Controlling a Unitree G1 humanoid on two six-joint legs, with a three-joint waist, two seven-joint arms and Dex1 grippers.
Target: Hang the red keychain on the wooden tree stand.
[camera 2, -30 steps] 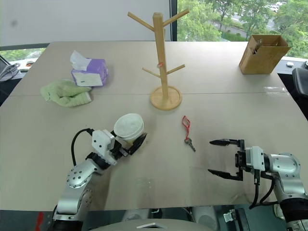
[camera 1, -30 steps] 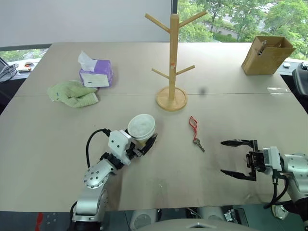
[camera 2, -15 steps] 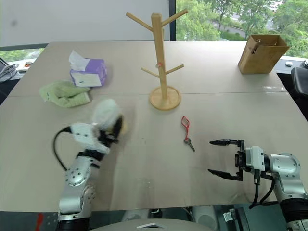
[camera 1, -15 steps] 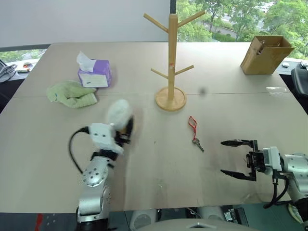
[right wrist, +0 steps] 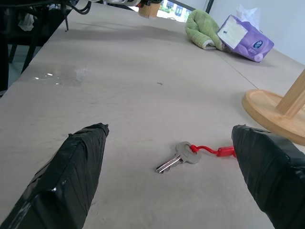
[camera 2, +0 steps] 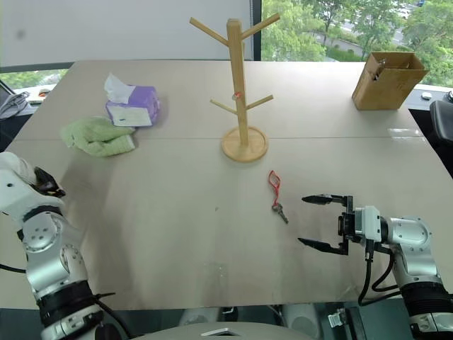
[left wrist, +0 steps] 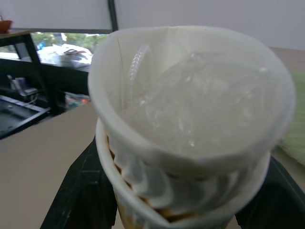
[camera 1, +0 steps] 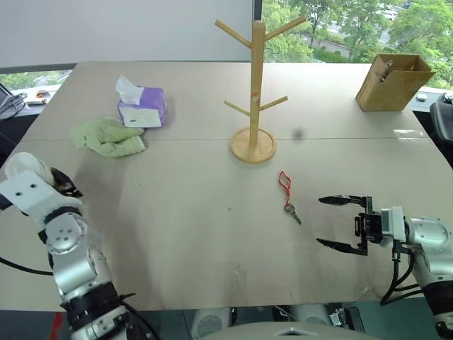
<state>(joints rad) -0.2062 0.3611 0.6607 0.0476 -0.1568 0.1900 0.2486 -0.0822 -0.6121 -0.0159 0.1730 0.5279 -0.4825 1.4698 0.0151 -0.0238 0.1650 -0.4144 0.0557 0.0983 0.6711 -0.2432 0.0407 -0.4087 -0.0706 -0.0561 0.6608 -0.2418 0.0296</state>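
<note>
While the right claw (camera 1: 341, 223) gapes wide, the left claw (camera 1: 60, 185) has swung its cup (left wrist: 190, 124) aside.

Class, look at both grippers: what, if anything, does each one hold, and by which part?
The left gripper is shut on a white paper cup, gripping its lower body from both sides. The right gripper is open and holds nothing; the red keychain lies on the table.

Left hand (camera 1: 60, 185) clamped far out left; right hand (camera 1: 335, 222) wide-spread, level
</note>
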